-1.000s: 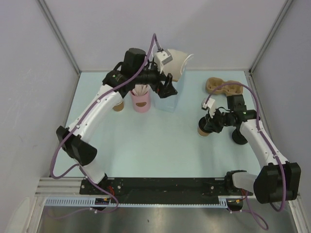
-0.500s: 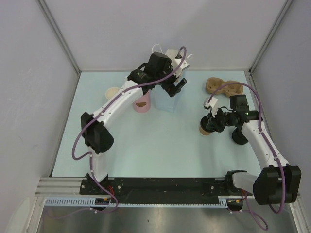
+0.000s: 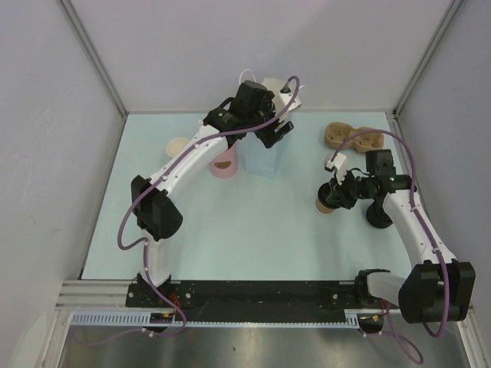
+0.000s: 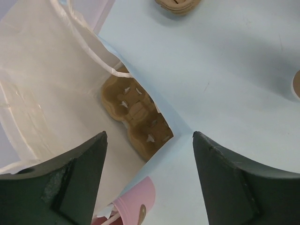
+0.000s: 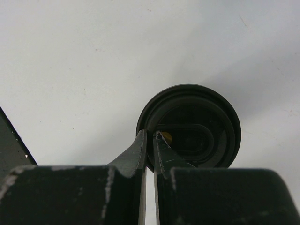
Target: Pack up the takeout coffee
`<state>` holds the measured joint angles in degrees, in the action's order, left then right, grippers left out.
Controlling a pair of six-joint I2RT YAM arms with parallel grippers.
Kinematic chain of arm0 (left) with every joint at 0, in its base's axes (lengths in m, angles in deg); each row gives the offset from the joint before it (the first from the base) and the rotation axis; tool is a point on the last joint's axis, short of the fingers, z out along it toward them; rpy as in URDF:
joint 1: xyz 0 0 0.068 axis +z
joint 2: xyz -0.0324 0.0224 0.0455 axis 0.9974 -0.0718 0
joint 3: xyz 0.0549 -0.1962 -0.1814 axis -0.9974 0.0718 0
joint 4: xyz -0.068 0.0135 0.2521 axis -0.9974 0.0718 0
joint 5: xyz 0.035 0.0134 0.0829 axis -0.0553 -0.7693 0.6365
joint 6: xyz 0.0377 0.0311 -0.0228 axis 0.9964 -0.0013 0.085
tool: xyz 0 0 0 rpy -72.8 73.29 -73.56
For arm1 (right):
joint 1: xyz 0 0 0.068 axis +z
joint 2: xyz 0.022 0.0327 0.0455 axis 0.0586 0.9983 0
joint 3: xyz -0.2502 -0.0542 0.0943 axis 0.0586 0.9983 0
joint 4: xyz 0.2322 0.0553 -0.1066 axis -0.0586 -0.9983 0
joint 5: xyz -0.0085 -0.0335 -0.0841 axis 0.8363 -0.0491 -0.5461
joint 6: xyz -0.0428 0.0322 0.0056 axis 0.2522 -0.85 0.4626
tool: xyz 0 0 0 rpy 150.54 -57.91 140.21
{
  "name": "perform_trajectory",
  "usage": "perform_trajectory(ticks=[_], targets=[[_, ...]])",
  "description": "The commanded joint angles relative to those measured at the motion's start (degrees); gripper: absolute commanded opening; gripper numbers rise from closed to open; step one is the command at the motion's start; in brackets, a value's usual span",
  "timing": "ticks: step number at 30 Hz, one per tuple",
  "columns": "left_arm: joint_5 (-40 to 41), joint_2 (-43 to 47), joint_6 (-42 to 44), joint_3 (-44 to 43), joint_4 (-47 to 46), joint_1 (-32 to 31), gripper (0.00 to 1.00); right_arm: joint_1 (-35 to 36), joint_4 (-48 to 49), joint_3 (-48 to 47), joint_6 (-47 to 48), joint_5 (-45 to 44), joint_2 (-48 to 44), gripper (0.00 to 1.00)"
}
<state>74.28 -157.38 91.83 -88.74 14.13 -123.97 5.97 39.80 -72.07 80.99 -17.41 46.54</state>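
Packing has not begun. The takeout coffee (image 3: 324, 205) stands on the desk (image 3: 230, 230), well to the right of the paper bag (image 3: 265, 159). The right tool (image 5: 151, 134) has its fingers together at the near rim of the black lid (image 5: 194, 124); I cannot tell whether they pinch it. The left tool (image 4: 149, 136) hangs over the bag's mouth, spread wide and holding nothing. Inside the bag lies a pulp cup carrier (image 4: 136, 115) with no cup in it. The next move probably calls for a sure hold on the coffee, then carrying it across to the bag and lowering it into the carrier.

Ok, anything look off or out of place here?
Nothing spilled or toppled; the takeout coffee stands upright. One oddity: the right gripper is shut, tips at the lid rim rather than around its body.
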Motion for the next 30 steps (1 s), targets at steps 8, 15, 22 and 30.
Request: perform_trajectory(ticks=[8, 15, 22, 30], targets=[[-2.3, 1.5, 3.6, -1.5, 4.7, 0.0, 0.45, -0.4, 0.1, 0.0, 0.3, 2.2, -0.8, 0.00], [-5.1, 2.8, 2.9, -2.4, 6.9, 0.0, 0.19, -0.9, 0.2, 0.0, 0.0, 2.7, -1.3, 0.00], [-8.5, 4.9, 2.4, -3.3, 12.1, -0.3, 0.16, -1.7, 2.4, -0.1, -2.3, 1.9, -2.7, 0.00], [-11.2, 12.4, 1.1, 4.0, 13.5, -2.3, 0.17, -1.7, 6.1, -0.1, -6.2, -1.1, -4.6, 0.00]])
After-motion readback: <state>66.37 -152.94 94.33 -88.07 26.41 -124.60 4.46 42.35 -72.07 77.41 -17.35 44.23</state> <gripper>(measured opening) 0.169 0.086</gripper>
